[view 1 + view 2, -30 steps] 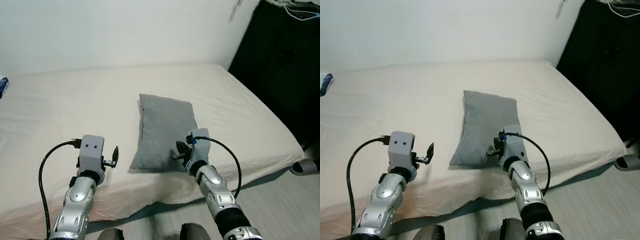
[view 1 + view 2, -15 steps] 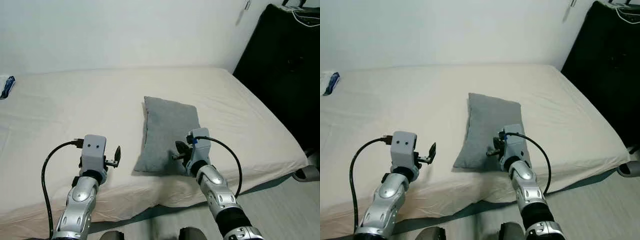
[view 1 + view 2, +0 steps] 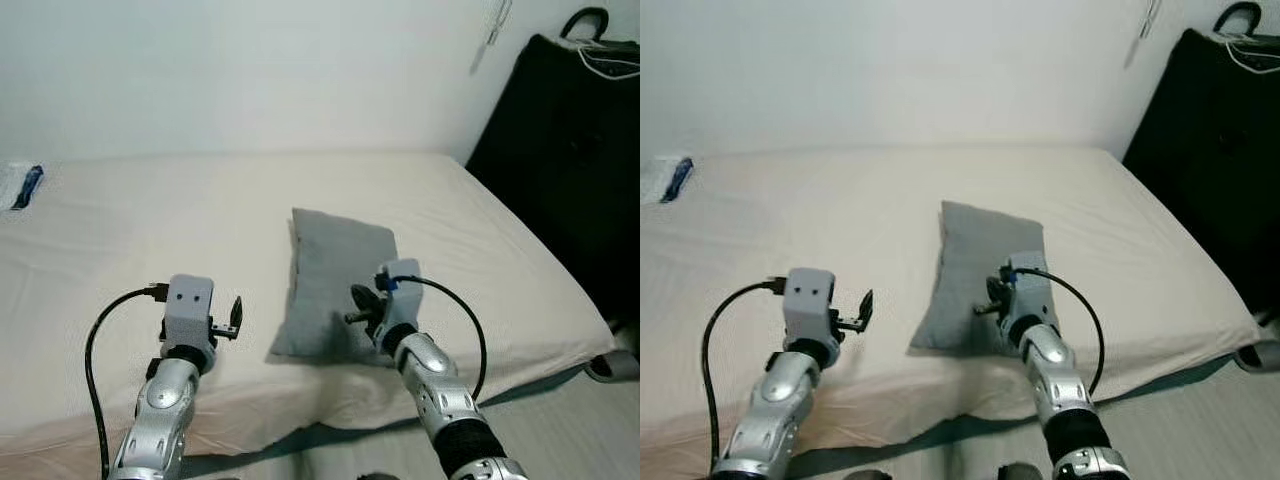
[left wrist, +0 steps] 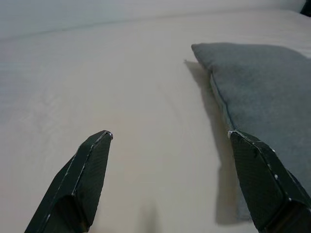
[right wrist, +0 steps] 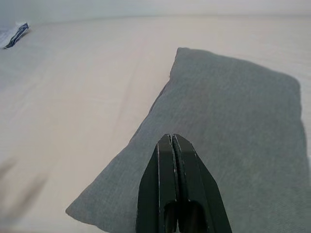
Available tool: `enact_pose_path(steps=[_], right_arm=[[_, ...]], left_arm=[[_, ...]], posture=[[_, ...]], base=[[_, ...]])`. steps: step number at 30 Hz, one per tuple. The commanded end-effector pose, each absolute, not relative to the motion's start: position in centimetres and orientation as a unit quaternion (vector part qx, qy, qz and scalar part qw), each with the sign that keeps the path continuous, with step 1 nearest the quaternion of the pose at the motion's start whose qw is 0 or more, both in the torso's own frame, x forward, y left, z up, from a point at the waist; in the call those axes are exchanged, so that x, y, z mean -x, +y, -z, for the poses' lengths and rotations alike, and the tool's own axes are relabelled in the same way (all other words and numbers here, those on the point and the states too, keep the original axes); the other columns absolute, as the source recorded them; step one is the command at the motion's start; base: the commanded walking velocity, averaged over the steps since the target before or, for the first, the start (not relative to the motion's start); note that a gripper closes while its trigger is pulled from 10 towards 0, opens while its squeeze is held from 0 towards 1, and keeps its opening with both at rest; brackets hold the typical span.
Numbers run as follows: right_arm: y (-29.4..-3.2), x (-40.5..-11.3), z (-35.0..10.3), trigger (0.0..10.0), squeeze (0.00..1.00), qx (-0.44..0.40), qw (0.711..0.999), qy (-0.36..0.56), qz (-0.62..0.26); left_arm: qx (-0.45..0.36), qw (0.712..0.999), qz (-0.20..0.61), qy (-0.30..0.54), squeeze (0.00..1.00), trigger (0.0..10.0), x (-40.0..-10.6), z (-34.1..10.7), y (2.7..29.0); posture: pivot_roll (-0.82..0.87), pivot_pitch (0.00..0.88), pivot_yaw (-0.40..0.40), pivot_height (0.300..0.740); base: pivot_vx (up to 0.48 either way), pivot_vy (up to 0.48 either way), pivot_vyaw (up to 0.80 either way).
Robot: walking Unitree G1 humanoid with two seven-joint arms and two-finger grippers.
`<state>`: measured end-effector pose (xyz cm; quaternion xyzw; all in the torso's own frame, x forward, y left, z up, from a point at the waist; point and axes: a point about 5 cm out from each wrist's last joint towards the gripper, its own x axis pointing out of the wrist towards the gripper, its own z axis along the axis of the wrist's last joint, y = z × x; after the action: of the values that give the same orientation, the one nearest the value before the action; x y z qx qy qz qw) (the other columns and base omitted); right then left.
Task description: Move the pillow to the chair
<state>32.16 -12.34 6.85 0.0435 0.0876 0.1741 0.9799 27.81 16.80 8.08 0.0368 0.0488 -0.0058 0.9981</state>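
Flat grey fabric pillow (image 3: 335, 280) lies on cream-sheeted bed (image 3: 150, 220). Right gripper (image 5: 171, 145) above its near end, fingers pressed together, empty. Left gripper (image 4: 167, 141) beside it, fingers spread wide.

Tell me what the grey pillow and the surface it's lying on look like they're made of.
The pillow looks like soft woven or felt-like fabric, matte grey: it shows a fine, even texture, no shine, and a stitched seam along its edge. The bed appears covered in a smooth cream cloth sheet, matte, with faint creases and a draped front edge. The exact fibre of either can't be told.
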Motion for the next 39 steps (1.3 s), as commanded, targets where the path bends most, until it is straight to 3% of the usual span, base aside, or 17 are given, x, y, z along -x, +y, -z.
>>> enact_pose_path(steps=[1,17,39], right_arm=[[-12.49,-32.15,-6.91,10.0,0.00,-0.036,0.980,0.085,-0.174],[-12.07,-32.11,-7.13,10.0,0.00,-0.035,0.975,0.085,-0.203],[-12.07,-32.12,-7.10,10.0,0.00,-0.035,0.975,0.084,-0.204]], left_arm=[[-0.034,0.998,0.011,0.050,0.00,10.0,-27.86,-7.91,16.33],[-0.030,0.998,0.005,0.048,0.00,10.0,-27.83,-7.71,16.27],[-0.032,0.998,0.001,0.046,0.00,10.0,-27.91,-7.78,16.43]], posture=[[0.04,0.006,-0.133,0.656],[0.03,0.001,-0.147,0.656],[0.04,0.000,-0.144,0.736]], base=[[0.000,0.000,0.00],[0.000,0.000,0.00],[0.000,0.000,0.00]])
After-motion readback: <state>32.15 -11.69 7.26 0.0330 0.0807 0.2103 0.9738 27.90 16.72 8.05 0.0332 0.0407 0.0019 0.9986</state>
